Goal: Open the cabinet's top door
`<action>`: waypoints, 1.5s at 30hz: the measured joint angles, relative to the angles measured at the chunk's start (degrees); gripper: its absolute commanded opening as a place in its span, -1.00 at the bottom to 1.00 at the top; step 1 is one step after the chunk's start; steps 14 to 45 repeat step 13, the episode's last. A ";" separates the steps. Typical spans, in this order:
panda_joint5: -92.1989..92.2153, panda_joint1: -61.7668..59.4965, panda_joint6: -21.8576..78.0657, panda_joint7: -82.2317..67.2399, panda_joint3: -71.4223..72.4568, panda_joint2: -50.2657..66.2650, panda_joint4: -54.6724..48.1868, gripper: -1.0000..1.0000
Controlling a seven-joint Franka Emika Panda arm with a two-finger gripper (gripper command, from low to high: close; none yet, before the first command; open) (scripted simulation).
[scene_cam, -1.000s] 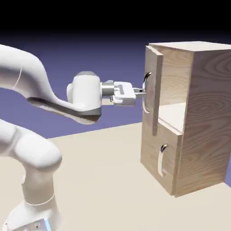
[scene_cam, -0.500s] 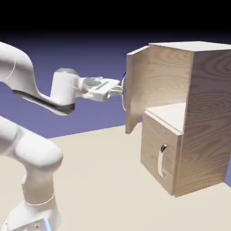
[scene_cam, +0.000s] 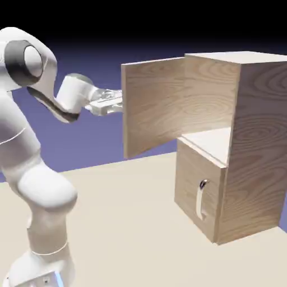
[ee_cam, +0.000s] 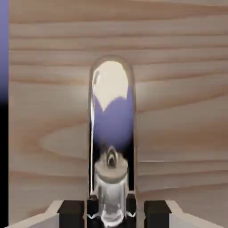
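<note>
The light-wood cabinet (scene_cam: 241, 140) stands at the right of the exterior view. Its top door (scene_cam: 154, 106) is swung wide open to the left, with the door's inner face toward the camera and its handle hidden behind the panel. My gripper (scene_cam: 116, 104) sits at the door's far left edge, its fingertips out of sight behind the wood. In the hand view the curved silver handle (ee_cam: 111, 133) runs up the middle against the wood of the top door (ee_cam: 178, 111), and my gripper (ee_cam: 111, 209) is shut on its lower end.
The lower door (scene_cam: 196, 190) is closed, its small silver handle (scene_cam: 200, 199) facing left. The beige table (scene_cam: 129, 224) spreads in front of the cabinet. My white arm (scene_cam: 39, 185) rises at the left.
The top door has swung from slightly ajar to wide open, and my gripper has moved left with its handle, staying shut on it.
</note>
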State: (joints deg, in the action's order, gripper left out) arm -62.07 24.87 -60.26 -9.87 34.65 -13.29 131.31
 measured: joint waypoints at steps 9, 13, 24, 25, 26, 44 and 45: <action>4.04 1.23 19.44 7.98 2.99 18.18 -18.57 -1.00; 4.90 2.18 23.96 10.13 2.62 22.74 -23.85 1.00; 4.90 2.18 23.96 10.13 2.62 22.74 -23.85 1.00; 4.90 2.18 23.96 10.13 2.62 22.74 -23.85 1.00; 4.90 2.18 23.96 10.13 2.62 22.74 -23.85 1.00; 4.90 2.18 23.96 10.13 2.62 22.74 -23.85 1.00; 4.90 2.18 23.96 10.13 2.62 22.74 -23.85 1.00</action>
